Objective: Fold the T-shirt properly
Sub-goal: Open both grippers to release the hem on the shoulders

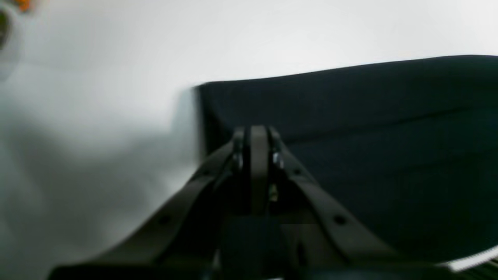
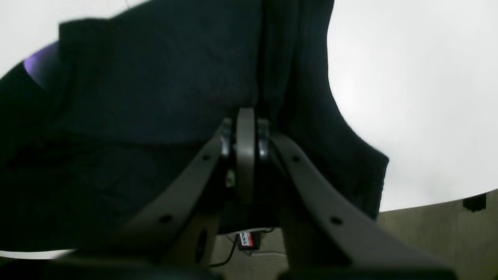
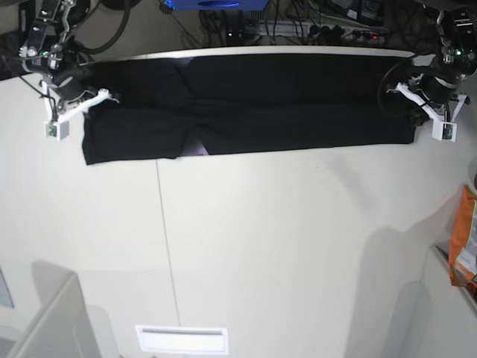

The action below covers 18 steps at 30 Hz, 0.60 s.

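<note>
Left gripper: dark two-fingered gripper, fingers pressed together over the end of the large black short-sleeved cloth T-shirt. It appeared to pinch the cloth near that corner, though the blurred wrist view did not show the contact plainly. A pinch there would keep that end taut.

Right gripper: matching dark gripper, fingers likewise pressed together at the opposite end of the T-shirt, where a sleeve and gathered folds hung around it. Cloth seemed caught between the fingers; contact again judged, not clearly seen.

T-shirt: lay as a long, narrow, already folded band, plain black side up, stretched between the two grippers, presumably so that it stayed flat for a further fold. A sliver of purple print showed at its near edge and in the right wrist view.

White tabletop: carried the T-shirt along its far edge; nearer than the T-shirt it was bare.

Orange packet: at the tabletop's edge, well apart from the T-shirt, beyond its left-gripper end.
</note>
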Tool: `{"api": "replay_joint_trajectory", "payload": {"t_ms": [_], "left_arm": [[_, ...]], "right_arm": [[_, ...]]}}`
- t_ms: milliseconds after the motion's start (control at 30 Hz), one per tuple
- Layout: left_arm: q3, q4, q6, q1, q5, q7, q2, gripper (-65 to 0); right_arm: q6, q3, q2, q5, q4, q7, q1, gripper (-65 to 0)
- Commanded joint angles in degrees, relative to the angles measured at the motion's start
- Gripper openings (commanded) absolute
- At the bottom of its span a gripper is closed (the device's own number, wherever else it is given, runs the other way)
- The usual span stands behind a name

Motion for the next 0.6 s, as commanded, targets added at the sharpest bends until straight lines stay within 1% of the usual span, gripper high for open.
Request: {"api": "replay_joint_trajectory", "payload": {"t_ms": [0, 133, 233, 333, 567], "left_arm": [[-1.07, 0.8, -0.05, 0.01, -0.5, -1.19, -0.79, -65.0], [-0.63, 0.63, -0.05, 0.01, -0.41, -1.1, -1.06, -65.0], [1.39, 0.54, -0.05, 0.01, -0.41, -1.1, -0.88, -65.0], [1.31, -0.16, -0.05, 0.01, -0.41, -1.1, -0.71, -65.0], [1.13, -0.16, -0.05, 0.01, -0.41, -1.1, -0.71, -65.0]], "right_arm": [[0.2, 0.44, 0.57, -0.01, 0.8, 0.91, -0.31, -65.0], [0.2, 0.17, 0.49, -0.1, 0.54, 0.91, -0.66, -65.0], [0.11, 0.09, 0.4, -0.1, -1.4, 1.0, -0.66, -65.0], [0.11, 0.09, 0.4, -0.1, -3.42, 1.27, -0.48, -65.0], [0.11, 0.44, 0.75, -0.1, -3.42, 1.0, -0.66, -65.0]]}}
